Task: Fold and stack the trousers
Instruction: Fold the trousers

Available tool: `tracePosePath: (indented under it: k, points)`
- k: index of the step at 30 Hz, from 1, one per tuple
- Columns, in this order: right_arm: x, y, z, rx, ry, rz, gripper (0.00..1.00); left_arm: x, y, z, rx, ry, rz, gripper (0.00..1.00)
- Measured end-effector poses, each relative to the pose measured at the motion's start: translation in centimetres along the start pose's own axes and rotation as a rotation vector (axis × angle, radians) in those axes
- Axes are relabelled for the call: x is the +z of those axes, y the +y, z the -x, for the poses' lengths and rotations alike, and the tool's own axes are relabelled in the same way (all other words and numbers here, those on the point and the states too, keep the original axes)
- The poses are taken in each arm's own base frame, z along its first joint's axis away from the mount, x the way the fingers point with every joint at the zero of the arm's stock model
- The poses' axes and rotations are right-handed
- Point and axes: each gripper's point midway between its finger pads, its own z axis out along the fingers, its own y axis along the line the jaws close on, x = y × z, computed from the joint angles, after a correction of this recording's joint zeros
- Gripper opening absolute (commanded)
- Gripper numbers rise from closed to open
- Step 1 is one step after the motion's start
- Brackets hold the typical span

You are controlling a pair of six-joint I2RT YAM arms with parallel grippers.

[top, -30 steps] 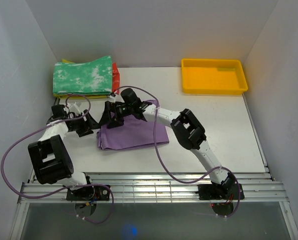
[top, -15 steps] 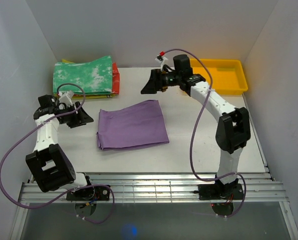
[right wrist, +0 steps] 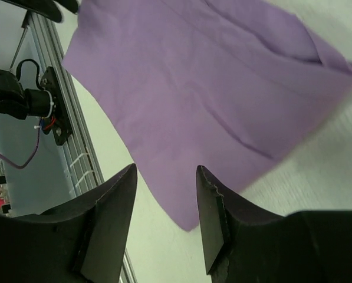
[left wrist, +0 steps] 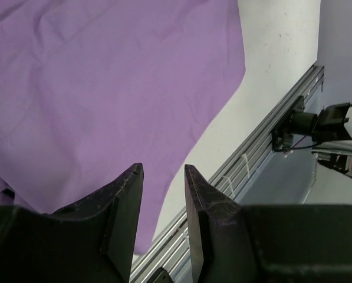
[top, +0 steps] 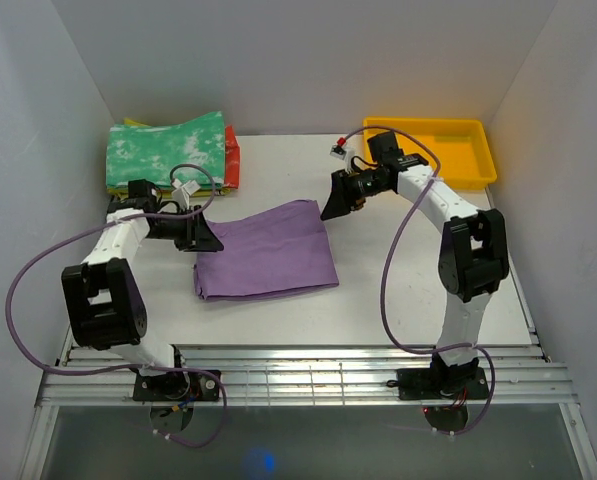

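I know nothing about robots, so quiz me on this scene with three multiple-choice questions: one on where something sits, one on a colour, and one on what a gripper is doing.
1. Where is the yellow tray?
A) at the far right corner of the table
B) at the near left edge
C) on top of the trousers

2. What colour are the folded trousers?
A) red
B) lilac-purple
C) black

3. What state is the right gripper in?
A) clamped on the cloth
B) open and holding nothing
C) carrying the tray

Answers:
1 A, because the top view shows it at the back right.
2 B, because the cloth is plain purple in every view.
3 B, because the right wrist view shows its jaws apart with nothing between them.
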Motion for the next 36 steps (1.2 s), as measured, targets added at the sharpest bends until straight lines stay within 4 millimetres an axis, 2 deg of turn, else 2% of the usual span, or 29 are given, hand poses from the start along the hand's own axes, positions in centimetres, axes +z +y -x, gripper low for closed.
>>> tracePosePath:
  k: [2,6,9,12,13,16,18,21,23,26,28,29,31,34,36]
  points:
    - [1.4,0.5,1.1,-0.025,-0.013,0.043,0.52,1.2,1.3,0.4,-0.063,0.007,-0.002,0.45]
    - [5.0,-0.2,1.5,0.007,-0.007,0.105,0.54,3.9,5.6,0.8,-0.214,0.017,0.030,0.47]
    - [8.3,-2.9,0.4,0.067,0.020,0.118,0.55,5.1,8.2,1.1,-0.274,0.012,0.047,0.48]
    - [10.5,-6.0,-2.0,0.145,0.061,0.093,0.58,5.5,10.4,2.2,-0.300,0.000,0.054,0.50]
    - [11.0,-6.8,-2.9,0.174,0.076,0.085,0.59,5.6,11.2,2.7,-0.299,-0.006,0.058,0.54]
    - [11.1,-6.8,-3.1,0.196,0.075,0.113,0.63,5.6,12.3,4.1,-0.283,-0.008,0.048,0.60]
    - [10.8,-6.7,-2.9,0.179,0.073,0.103,0.64,5.2,12.2,5.3,-0.240,-0.008,0.034,0.65]
    - [9.6,-5.6,-2.5,0.136,0.073,0.091,0.66,4.1,10.8,7.0,-0.135,-0.015,-0.011,0.66]
    - [8.2,-3.8,-2.3,0.110,0.070,0.098,0.67,3.0,9.1,7.0,-0.084,-0.008,-0.051,0.67]
    - [5.3,0.3,-2.0,0.035,0.050,0.116,0.67,0.8,5.3,6.1,-0.010,0.000,-0.105,0.67]
    - [4.0,3.0,-1.7,-0.036,0.034,0.136,0.67,-0.4,2.8,4.8,0.036,-0.002,-0.135,0.65]
    - [3.8,4.1,-1.7,-0.069,0.034,0.147,0.67,-1.0,1.5,3.5,0.041,0.009,-0.151,0.65]
    - [4.2,5.8,-2.3,-0.114,0.053,0.174,0.67,-1.3,0.2,1.2,0.028,0.034,-0.176,0.62]
    - [6.1,6.2,-5.6,-0.105,0.130,0.201,0.67,-0.6,0.3,-3.1,-0.063,0.109,-0.189,0.63]
    - [7.5,5.0,-8.5,-0.057,0.196,0.199,0.67,0.2,1.4,-5.5,-0.138,0.174,-0.173,0.62]
